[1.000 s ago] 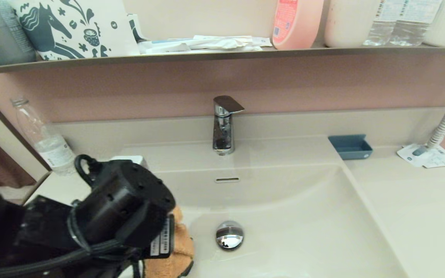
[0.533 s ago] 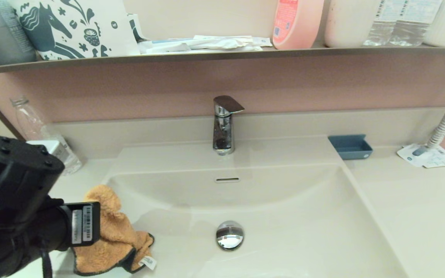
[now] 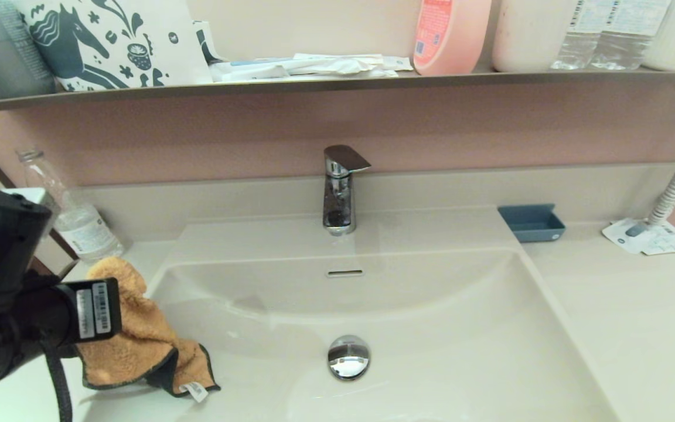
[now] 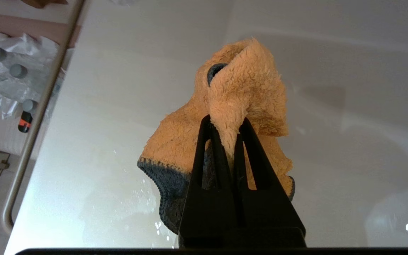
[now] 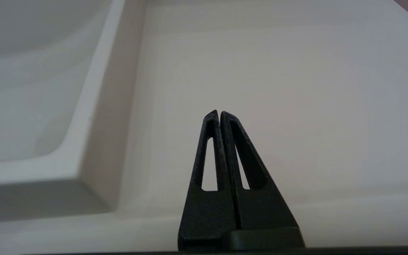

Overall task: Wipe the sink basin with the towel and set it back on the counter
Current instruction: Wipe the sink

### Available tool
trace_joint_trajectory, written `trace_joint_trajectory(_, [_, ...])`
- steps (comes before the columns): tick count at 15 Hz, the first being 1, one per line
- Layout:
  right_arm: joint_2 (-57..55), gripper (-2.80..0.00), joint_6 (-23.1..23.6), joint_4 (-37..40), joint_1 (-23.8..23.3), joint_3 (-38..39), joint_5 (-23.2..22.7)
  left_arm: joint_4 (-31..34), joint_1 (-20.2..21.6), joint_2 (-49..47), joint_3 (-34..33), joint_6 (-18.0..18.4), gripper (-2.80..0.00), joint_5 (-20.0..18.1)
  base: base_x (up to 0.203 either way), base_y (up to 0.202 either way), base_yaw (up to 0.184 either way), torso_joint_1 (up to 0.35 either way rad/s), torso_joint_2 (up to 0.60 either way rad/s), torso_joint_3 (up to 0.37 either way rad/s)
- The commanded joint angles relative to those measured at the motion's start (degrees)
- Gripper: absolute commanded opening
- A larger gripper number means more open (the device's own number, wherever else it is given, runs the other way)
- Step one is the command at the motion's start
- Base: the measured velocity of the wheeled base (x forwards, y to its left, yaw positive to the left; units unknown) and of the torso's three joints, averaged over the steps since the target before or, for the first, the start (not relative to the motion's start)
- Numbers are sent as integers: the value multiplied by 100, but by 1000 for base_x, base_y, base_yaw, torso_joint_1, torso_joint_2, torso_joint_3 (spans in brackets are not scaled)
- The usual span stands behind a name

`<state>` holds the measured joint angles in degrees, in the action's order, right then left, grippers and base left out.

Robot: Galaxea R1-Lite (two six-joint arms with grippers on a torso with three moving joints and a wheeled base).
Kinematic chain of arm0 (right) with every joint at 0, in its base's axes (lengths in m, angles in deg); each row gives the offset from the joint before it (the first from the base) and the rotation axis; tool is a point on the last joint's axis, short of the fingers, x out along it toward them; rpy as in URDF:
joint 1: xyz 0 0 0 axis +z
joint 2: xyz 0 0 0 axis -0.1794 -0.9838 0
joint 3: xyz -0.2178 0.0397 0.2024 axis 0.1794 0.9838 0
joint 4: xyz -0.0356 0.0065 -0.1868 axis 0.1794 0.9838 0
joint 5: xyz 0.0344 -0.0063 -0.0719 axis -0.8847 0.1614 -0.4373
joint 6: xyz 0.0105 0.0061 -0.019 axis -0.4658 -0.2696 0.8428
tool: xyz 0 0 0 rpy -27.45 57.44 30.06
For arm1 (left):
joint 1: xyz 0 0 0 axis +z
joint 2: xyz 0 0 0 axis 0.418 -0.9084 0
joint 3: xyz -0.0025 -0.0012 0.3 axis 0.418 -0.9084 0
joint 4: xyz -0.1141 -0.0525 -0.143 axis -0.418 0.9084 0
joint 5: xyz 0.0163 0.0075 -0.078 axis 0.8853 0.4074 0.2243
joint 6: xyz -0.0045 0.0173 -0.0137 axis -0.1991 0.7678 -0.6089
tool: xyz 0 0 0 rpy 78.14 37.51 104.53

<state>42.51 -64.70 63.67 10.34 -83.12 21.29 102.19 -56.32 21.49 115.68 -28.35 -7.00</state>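
The left gripper (image 4: pixel 225 122) pinches a raised fold of the small fluffy orange-yellow towel with dark edge trim (image 3: pixel 132 340), its black fingers (image 4: pixel 209 148) drawn narrow on the cloth. The towel hangs over the left rim of the wide rectangular glossy off-white sink basin (image 3: pixel 431 328), part of it over the basin's sloping left wall and part over the smooth flat off-white counter (image 3: pixel 636 316) on that side; its small white tag (image 3: pixel 195 391) dangles at the lower corner. Whether the cloth touches the surface beneath cannot be told.

The round chrome drain plug (image 3: pixel 348 357) sits well apart from the towel, with bare basin floor between them. The chrome tap (image 3: pixel 340 190) stands behind the basin's back edge, above the slot overflow hole (image 3: pixel 344 272). A clear plastic bottle (image 3: pixel 71 214) stands near the towel at the counter's left back corner.

The right gripper (image 5: pixel 219 115) hovers over bare counter just beside the basin's right rim, its fingers closed together with nothing between them. A small blue rectangular tray (image 3: pixel 531 223) and a white paper leaflet (image 3: pixel 651 237) lie near the back ledge on the right.
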Motion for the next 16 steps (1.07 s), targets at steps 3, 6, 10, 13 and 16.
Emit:
trace_joint_trajectory(3, [-7,-280,-6,1,0,0,0,-545,832,-2,-18,384,-280,-1,0,0,0,0,0,0])
trace_joint_trajectory(6, [-7,-280,-6,1,0,0,0,-925,1452,122,-29,925,-280,-383,0,0,0,0,0,0])
trace_joint_trajectory(10, [-7,-280,1,1,0,0,0,-1020,2245,132,-42,1363,-280,-594,0,0,0,0,0,0])
trace_joint_trajectory(13, [-7,-280,-6,1,0,0,0,-1184,2806,223,-59,1810,-280,-878,0,0,0,0,0,0])
trace_joint_trajectory(16, [-7,-280,-6,1,0,0,0,-1738,3530,336,-458,2481,-280,-1311,0,0,0,0,0,0])
